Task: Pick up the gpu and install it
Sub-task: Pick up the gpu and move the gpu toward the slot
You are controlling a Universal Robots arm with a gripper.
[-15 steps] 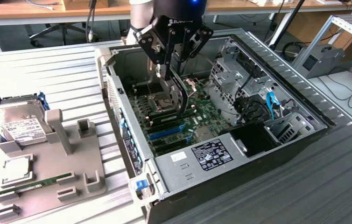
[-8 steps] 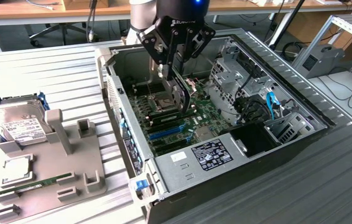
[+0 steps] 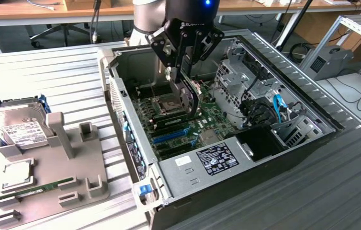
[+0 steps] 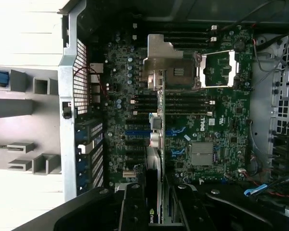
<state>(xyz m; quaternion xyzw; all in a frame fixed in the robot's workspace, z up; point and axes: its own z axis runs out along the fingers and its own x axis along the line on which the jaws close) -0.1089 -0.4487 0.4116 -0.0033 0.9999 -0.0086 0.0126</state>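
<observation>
Grey plastic holder (image 3: 72,158) on the slatted worktop (image 3: 40,72) at the exterior view's left, carrying a hard drive (image 3: 17,127) and a green memory stick (image 3: 37,188). At centre, inside the open computer case (image 3: 187,175): arm (image 3: 143,19) reaching straight down, wrist vertical. Fingers (image 4: 133,207) clamped on the gpu (image 3: 189,103), held upright on edge, still well above the green motherboard (image 4: 221,125).

Silver arm (image 3: 143,19), black hand (image 3: 186,85), white lettering
</observation>
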